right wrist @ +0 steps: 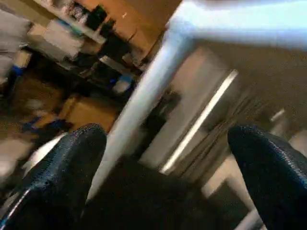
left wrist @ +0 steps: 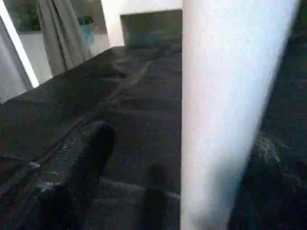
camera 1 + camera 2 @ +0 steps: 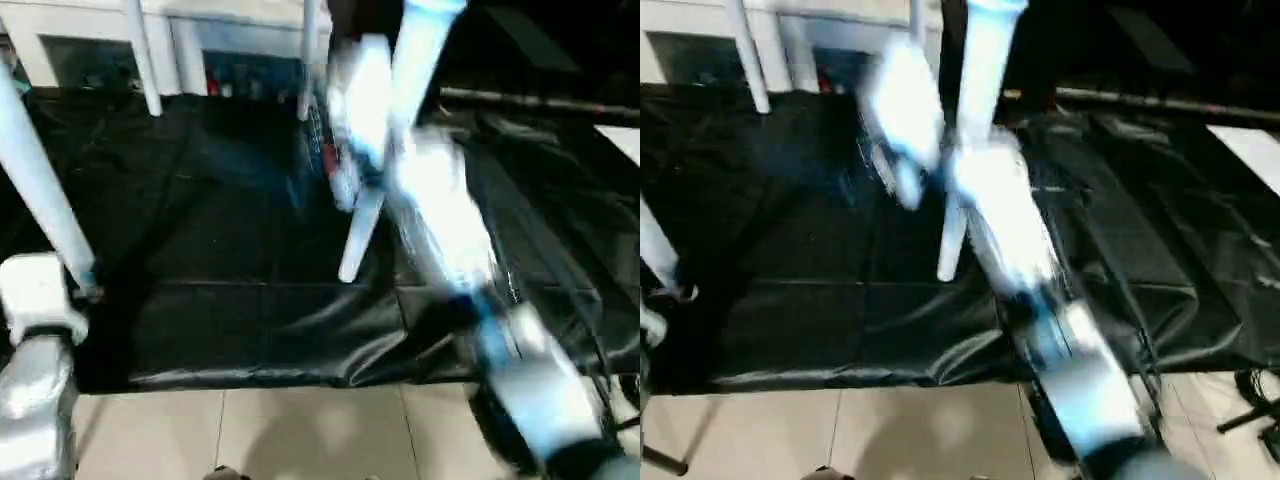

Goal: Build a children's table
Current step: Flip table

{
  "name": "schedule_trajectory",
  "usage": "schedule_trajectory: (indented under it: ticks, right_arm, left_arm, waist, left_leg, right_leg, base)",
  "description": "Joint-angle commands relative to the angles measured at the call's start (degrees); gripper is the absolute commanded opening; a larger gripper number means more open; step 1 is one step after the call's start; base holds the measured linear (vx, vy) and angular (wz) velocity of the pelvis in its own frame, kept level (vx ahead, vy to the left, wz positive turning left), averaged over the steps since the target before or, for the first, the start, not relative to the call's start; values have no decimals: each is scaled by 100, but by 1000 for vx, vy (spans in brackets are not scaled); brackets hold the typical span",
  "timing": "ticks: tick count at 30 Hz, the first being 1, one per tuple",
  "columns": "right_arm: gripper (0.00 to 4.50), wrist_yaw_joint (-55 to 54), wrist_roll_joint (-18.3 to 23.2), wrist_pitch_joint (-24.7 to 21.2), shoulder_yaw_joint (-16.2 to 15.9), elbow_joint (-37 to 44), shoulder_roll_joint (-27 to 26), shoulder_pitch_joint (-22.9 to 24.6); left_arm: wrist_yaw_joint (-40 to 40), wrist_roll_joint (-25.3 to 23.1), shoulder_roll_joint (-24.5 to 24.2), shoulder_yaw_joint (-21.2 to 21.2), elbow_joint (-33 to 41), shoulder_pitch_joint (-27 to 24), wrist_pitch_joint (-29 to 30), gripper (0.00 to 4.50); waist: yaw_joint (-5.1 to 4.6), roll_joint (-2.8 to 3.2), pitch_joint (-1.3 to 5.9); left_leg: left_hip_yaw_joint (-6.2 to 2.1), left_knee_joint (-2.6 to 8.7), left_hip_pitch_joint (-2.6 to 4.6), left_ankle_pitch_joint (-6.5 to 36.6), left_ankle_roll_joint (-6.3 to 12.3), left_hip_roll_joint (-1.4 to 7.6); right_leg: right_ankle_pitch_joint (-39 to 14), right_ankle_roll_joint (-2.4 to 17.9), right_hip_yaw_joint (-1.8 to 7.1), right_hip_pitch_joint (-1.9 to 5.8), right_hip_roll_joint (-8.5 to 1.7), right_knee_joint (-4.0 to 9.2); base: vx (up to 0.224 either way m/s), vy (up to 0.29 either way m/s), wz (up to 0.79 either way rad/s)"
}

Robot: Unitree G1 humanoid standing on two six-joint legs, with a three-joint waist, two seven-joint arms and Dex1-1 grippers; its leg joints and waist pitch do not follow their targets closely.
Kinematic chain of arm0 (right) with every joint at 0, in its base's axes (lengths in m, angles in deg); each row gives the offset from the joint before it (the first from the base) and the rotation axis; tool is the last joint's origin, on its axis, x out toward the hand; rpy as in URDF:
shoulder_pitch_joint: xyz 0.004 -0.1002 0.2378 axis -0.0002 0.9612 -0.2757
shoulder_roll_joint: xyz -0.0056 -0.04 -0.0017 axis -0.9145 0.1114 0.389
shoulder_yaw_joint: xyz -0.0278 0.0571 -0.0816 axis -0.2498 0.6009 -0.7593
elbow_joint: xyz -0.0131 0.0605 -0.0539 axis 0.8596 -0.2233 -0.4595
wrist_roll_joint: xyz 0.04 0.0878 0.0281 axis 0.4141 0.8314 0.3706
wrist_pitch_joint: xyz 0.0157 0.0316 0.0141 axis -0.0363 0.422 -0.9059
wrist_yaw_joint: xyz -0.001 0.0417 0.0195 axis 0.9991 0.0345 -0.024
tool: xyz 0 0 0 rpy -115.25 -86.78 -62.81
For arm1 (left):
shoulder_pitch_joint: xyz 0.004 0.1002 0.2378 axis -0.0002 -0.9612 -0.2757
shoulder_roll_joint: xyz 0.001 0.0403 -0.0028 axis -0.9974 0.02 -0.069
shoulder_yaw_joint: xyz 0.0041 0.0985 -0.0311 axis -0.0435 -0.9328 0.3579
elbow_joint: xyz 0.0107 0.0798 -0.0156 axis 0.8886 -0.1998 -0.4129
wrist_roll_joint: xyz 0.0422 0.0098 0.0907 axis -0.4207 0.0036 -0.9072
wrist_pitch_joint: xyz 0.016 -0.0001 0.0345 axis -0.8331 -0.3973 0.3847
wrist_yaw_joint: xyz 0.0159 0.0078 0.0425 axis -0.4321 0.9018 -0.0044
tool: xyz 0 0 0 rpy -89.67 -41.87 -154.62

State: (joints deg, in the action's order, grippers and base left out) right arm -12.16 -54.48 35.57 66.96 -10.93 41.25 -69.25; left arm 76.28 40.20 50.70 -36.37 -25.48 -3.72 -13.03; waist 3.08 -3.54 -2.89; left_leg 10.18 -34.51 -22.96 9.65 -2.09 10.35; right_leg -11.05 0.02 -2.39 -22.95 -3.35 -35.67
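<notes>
The children's table (image 3: 345, 235) looks to be standing on its legs over the black sheet (image 3: 230, 300). White tubular legs come down at the far left, upper left and top middle of the head views, and one ends just above the sheet in the middle of the frame. The top itself sits mostly above the frame, so I can't say how well the legs are seated in the corner sockets.

It's moulded plastic, so my guess is light and fairly stiff but smooth and a bit slippery. The legs are tapered, so a pinch could slide toward the thin end. I'd take hold higher up, where the tube is thicker, or go for the edge of the top.

The left gripper (image 2: 144, 211) has its jaws spread, with one dark finger (image 2: 72, 177) on the left of its wrist view and a fat white leg (image 2: 230, 115) just beside it, not pinched. The right gripper (image 1: 165, 177) is spread wide too, with nothing between its two black fingers (image 1: 62, 167). A leg (image 1: 139, 100) and the underside of the top show past them. The right arm (image 3: 440, 220) is a blur across the middle of the head view.
</notes>
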Motion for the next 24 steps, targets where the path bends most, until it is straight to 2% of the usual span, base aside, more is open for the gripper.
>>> schedule_trajectory:
  ticks: [1, 2, 4, 7, 8, 10, 13, 14, 15, 16, 17, 18, 19, 21, 22, 24]
  right_arm:
    - [450, 117, 75, -452, -146, 288, 119, 435]
    - [450, 52, 8, -499, -136, 267, 122, 610]
    - [450, -173, -203, -819, -141, 316, 187, 996]
    - [450, -313, -255, -1071, -148, 311, 254, 1351]
    - [450, -374, -274, -1125, -152, 318, 276, 1458]
    - [450, -757, -486, -1106, -144, 169, 320, 1686]
    - [450, -983, -575, -1208, -104, 171, 376, 1941]
    - [450, -937, -503, -1380, -47, 264, 419, 2181]
    - [450, -904, -538, -1356, -44, 283, 469, 2281]
    - [450, -814, -526, -1392, -49, 350, 538, 2405]
    - [450, -734, -548, -1385, -67, 430, 640, 2542]
    - [450, -712, -560, -1376, -74, 459, 680, 2589]
    - [450, -727, -544, -1394, -31, 602, 789, 2737]
    - [450, -764, -516, -1421, 5, 668, 819, 2786]
    - [450, -829, -465, -1481, 108, 794, 894, 2847]
    - [450, -1046, -371, -1718, 504, 1026, 1123, 2982]
  left_arm:
    - [320, 312, 68, 65, 97, -105, -331, 440]
    - [488, 466, 108, 54, 134, -165, -378, 440]
    - [850, 625, 82, -70, 130, -349, -605, 440]
    - [1163, 680, -17, -117, 136, -580, -591, 440]
    - [1190, 642, -66, -96, 124, -649, -582, 440]
    - [1274, 570, -222, -6, 12, -831, -680, 440]
    - [1579, 792, -300, 100, 11, -1089, -744, 440]
    - [2038, 1070, -378, 96, 144, -1397, -735, 440]
    - [2315, 1211, -423, 32, 317, -1598, -670, 440]
    - [2572, 1318, -470, -76, 573, -1845, -628, 440]
    - [2853, 1455, -521, -248, 930, -2142, -487, 440]
    - [2953, 1512, -540, -318, 1064, -2247, -409, 440]
    - [3159, 1669, -579, -577, 1498, -2525, -185, 440]
    - [3181, 1704, -584, -671, 1643, -2596, -141, 440]
    - [3145, 1694, -565, -816, 1807, -2583, -89, 440]
    - [2987, 1634, -457, -1180, 2124, -2323, 86, 440]
  waist:
    - [49, 214, 334]
    - [69, 197, 330]
    - [82, 207, 311]
    - [66, 198, 291]
    - [72, 228, 284]
    - [65, 229, 271]
    - [59, 230, 263]
    - [61, 214, 255]
    - [56, 224, 226]
    - [50, 181, 219]
    - [68, 203, 223]
    - [75, 172, 227]
    - [85, 185, 196]
    - [97, 184, 176]
    - [112, 161, 170]
    - [134, 160, 158]
  left_leg:
    - [-147, 518, 219, 2102, -213, 310]
    - [-145, 525, 216, 2143, -246, 317]
    - [-160, 552, 224, 2369, -346, 324]
    - [-171, 562, 234, 2618, -419, 321]
    - [-177, 563, 241, 2674, -436, 324]
    - [-181, 574, 226, 2736, -473, 315]
    - [-193, 577, 254, 2907, -518, 318]
    - [-198, 570, 254, 2974, -506, 311]
    - [-207, 601, 239, 3100, -510, 329]
    - [-214, 612, 250, 3275, -531, 337]
    - [-221, 615, 262, 3320, -535, 346]
    - [-215, 615, 270, 3333, -536, 363]
    - [-197, 628, 300, 3500, -533, 365]
    - [-203, 627, 301, 3578, -516, 351]
    - [-204, 624, 306, 3535, -512, 346]
    - [-198, 628, 324, 3507, -530, 344]
  right_leg:
    - [-854, 914, 262, 152, -402, 436]
    - [-969, 907, 270, 135, -416, 437]
    - [-1295, 870, 265, 104, -408, 466]
    - [-1639, 777, 274, 77, -413, 489]
    - [-1697, 769, 279, 67, -416, 492]
    - [-1836, 715, 278, 68, -416, 510]
    - [-1972, 695, 276, 40, -415, 534]
    - [-2084, 691, 285, 37, -429, 541]
    - [-2204, 687, 288, 26, -430, 557]
    - [-2396, 656, 277, 34, -432, 582]
    - [-2416, 656, 280, 29, -440, 581]
    - [-2394, 672, 287, 30, -447, 579]
    - [-2453, 666, 290, -22, -412, 607]
    - [-2617, 625, 297, -30, -418, 627]
    - [-2747, 555, 300, -23, -428, 642]
    - [-2852, 473, 306, -31, -421, 658]
  base:
    - [0, 0, 0]
    - [0, 0, 0]
    - [0, 0, 0]
    - [0, 0, 0]
    - [0, 0, 0]
    - [0, 0, 0]
    - [0, 0, 0]
    - [0, 0, 0]
    - [0, 0, 0]
    - [0, 0, 0]
    - [0, 0, 0]
    - [0, 0, 0]
    - [0, 0, 0]
    - [0, 0, 0]
    - [0, 0, 0]
    - [0, 0, 0]
